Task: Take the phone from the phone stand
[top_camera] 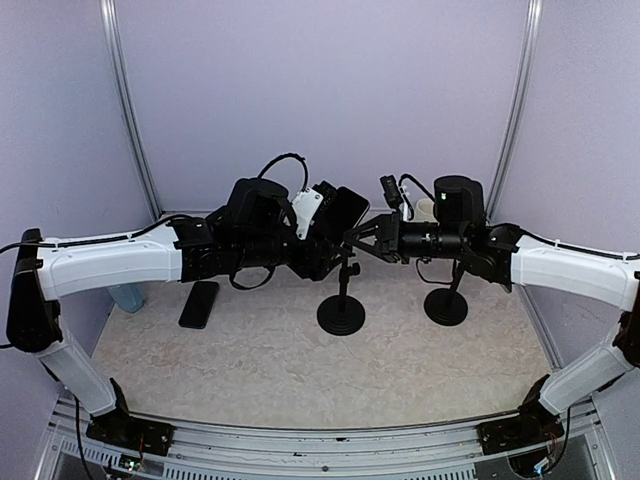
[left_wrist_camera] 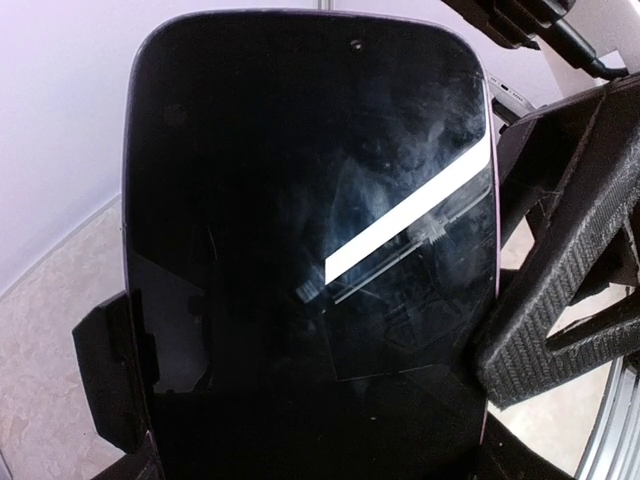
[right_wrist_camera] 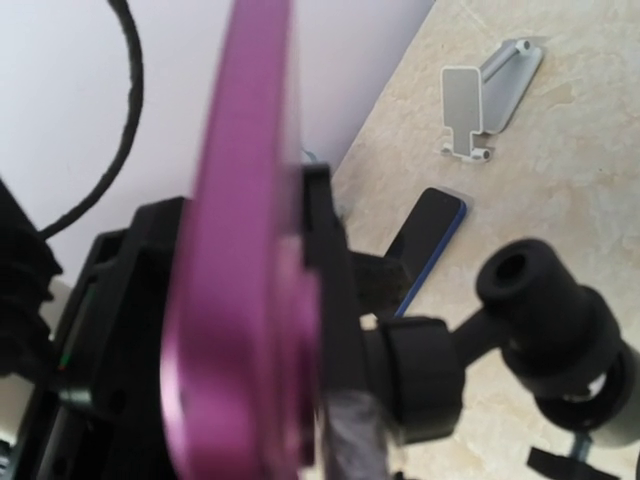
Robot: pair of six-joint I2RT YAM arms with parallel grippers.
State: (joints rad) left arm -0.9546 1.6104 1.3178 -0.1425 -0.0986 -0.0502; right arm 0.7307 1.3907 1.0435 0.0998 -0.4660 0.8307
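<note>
Crowded at centre, open lower down.
Blocked mid-frame in the top view by the phone [top_camera: 346,208] on the phone stand [top_camera: 341,315], with the left tool [top_camera: 333,228] and right tool [top_camera: 364,238] pressed in from either side. Hemmed further by a second stand [top_camera: 446,306] at right centre and a spare phone [top_camera: 199,304] lying flat at left centre. Passable over the bare table [top_camera: 260,375] across the lower middle.
</note>
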